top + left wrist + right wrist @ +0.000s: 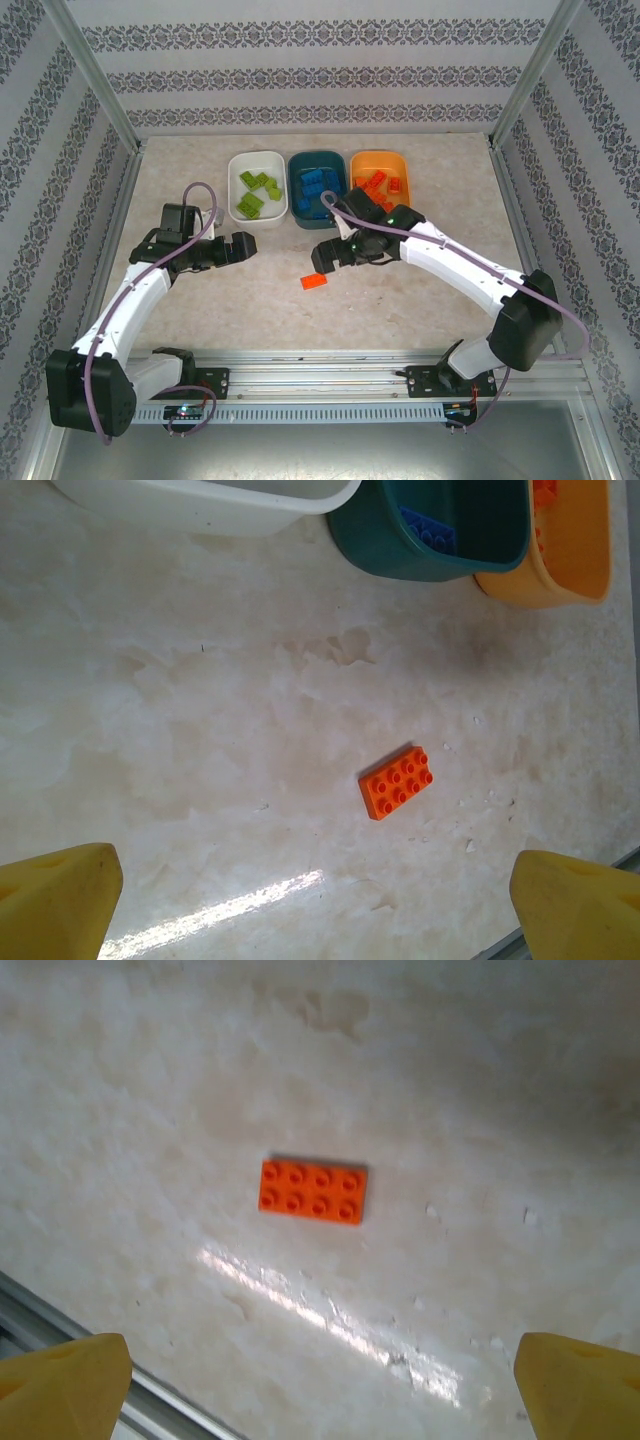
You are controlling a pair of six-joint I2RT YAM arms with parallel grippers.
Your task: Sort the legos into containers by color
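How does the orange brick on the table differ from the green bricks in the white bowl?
Colour: the orange brick is orange, the green bricks lime green. Place: the orange brick lies alone on the table; the green bricks lie together inside the white bowl. Both are small flat pieces.

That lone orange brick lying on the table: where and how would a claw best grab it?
Across its two long edges, coming straight down from above. The orange brick lies flat, studs up, alone on the table, so only its thin sides offer a pinch. The right claw, open, hovers near it and is probably the best placed.
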